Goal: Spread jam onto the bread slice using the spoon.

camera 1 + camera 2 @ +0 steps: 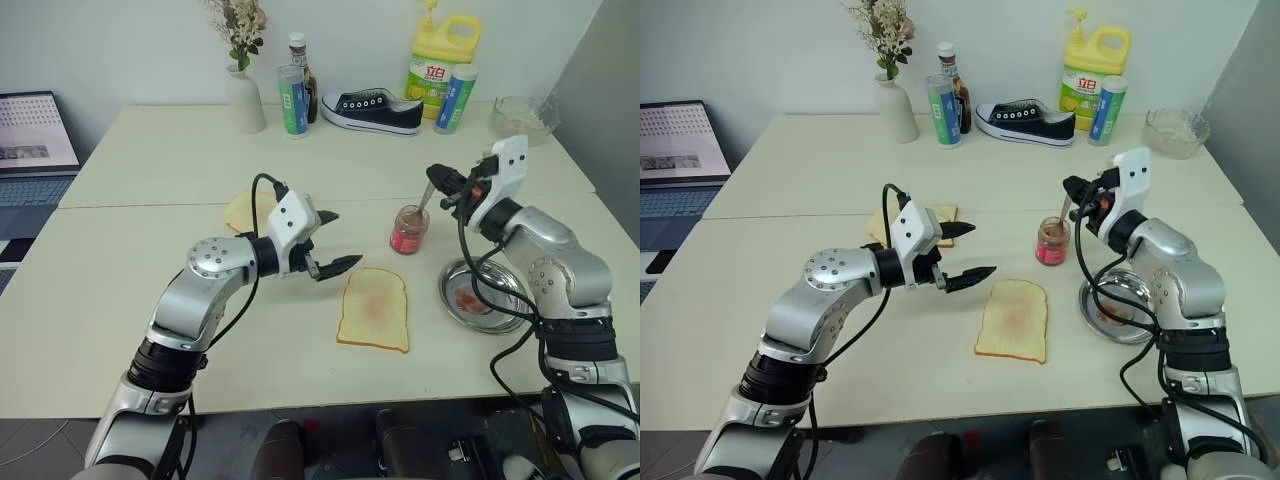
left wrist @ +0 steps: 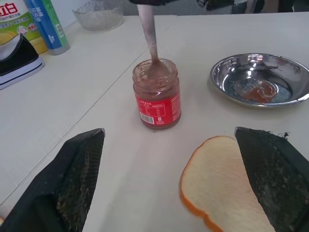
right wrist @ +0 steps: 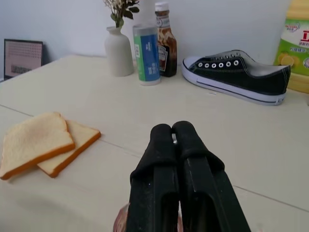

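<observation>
A small clear jar [image 1: 410, 229] of red jam [image 2: 157, 89] stands near the middle of the worktop [image 1: 130, 260], its lid off. The spoon [image 2: 149, 34] stands upright in it, bowl sunk in the jam. Just beside the jar, toward the worktop's right edge, a round steel dish [image 1: 484, 294] holds a red smear. The bread slice [image 1: 374, 309] lies flat near the front edge, between jar and dish on one side and the left gripper [image 1: 328, 243] on the other.

The right gripper's [image 1: 1073, 190] fingers [image 3: 164, 164] are pressed together on the spoon's handle above the jar. The left gripper's fingers [image 2: 77, 174] are spread wide and hold nothing, hovering just beside the bread slice. A pile of paler slices [image 3: 43, 140] lies behind the left gripper.
</observation>
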`<act>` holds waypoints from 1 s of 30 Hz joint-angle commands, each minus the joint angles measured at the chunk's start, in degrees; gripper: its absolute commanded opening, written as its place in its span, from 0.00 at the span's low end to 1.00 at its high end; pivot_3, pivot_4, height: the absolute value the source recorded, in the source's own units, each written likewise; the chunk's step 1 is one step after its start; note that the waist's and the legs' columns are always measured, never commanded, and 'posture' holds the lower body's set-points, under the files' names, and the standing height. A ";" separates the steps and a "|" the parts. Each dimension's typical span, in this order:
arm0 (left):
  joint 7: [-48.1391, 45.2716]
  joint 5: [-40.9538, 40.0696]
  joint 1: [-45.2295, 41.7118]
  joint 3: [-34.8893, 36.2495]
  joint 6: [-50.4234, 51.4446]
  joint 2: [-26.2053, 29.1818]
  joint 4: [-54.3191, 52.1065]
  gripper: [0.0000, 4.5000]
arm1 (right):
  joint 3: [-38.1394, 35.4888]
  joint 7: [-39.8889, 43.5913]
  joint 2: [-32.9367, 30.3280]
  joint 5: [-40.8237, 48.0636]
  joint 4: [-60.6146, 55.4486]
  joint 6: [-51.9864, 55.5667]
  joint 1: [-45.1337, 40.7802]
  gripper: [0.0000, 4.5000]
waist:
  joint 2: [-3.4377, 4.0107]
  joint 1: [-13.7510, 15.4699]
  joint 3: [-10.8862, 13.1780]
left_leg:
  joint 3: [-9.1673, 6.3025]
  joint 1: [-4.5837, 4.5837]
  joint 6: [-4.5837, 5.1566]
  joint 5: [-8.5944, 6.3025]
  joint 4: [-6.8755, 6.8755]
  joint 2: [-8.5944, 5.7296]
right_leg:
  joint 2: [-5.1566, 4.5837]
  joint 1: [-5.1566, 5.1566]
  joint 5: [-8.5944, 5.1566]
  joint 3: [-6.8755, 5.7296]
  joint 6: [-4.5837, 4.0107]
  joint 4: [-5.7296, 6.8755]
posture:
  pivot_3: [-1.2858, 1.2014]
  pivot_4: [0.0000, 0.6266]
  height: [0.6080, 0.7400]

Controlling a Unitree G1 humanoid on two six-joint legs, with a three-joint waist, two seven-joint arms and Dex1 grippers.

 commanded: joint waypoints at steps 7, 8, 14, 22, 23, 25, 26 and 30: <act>0.68 -0.41 -0.33 1.18 0.60 0.17 -3.20 1.00 | 4.83 1.07 2.61 -10.11 0.20 -9.79 1.11 0.00 | 0.00 0.01 0.00 | -0.01 0.01 -0.01 0.00 0.01 0.00 | 0.00 0.00 0.00 -0.01 0.00 0.02 | 0.52 0.24 1.00; 0.65 -0.43 -0.39 1.18 0.65 0.19 -3.22 1.00 | 5.22 1.08 2.84 -11.00 0.86 -10.28 1.22 0.00 | 0.00 0.04 0.00 | -0.01 0.00 -0.01 0.00 0.02 0.00 | 0.00 0.00 0.00 -0.01 0.00 0.02 | 0.52 0.24 1.00; 0.57 -0.55 -0.71 1.36 0.99 0.32 -3.21 1.00 | 3.47 0.54 5.24 -10.00 1.83 -6.35 1.58 0.00 | 0.00 0.04 0.00 | -0.01 0.01 -0.01 0.00 0.03 0.00 | 0.00 0.01 0.01 -0.01 -0.01 0.03 | 0.52 0.24 1.00; 0.53 -0.43 -0.85 1.42 0.67 0.22 -2.71 1.00 | -6.18 -6.04 10.52 -1.47 1.20 6.81 -0.84 0.00 | 0.00 0.06 0.00 | -0.09 0.02 -0.01 0.01 0.05 -0.01 | -0.01 0.04 0.02 -0.08 -0.02 0.07 | 0.52 0.24 1.00; 0.52 -0.43 -0.89 1.41 0.61 0.18 -2.64 1.00 | -7.58 -6.93 11.13 -0.30 1.10 8.29 -1.44 0.00 | 0.00 0.05 0.00 | -0.09 0.01 -0.01 0.01 0.05 0.00 | -0.01 0.03 0.02 -0.09 -0.02 0.07 | 0.52 0.24 1.00; 0.53 -0.38 -0.89 1.28 0.46 0.06 -2.63 1.00 | -10.77 -9.25 12.30 2.38 0.92 11.25 -2.77 0.00 | 0.00 0.03 0.00 | -0.10 0.01 -0.01 0.01 0.04 0.00 | -0.01 0.02 0.02 -0.09 -0.02 0.07 | 0.52 0.24 1.00; 0.53 -0.35 -0.89 1.21 0.40 -0.01 -2.62 1.00 | -12.32 -10.45 12.90 3.70 0.83 12.67 -3.35 0.00 | 0.00 0.02 0.00 | -0.10 0.01 -0.01 0.01 0.04 0.00 | -0.01 0.02 0.02 -0.09 -0.02 0.07 | 0.52 0.24 1.00; 0.32 -0.19 -1.34 0.97 -0.11 -0.25 -1.88 1.00 | -16.95 -14.19 14.27 7.63 0.83 16.54 -5.46 0.00 | 0.00 0.02 0.00 | -0.10 0.00 -0.01 0.01 0.03 0.00 | -0.01 0.02 0.02 -0.10 -0.02 0.07 | 0.52 0.24 1.00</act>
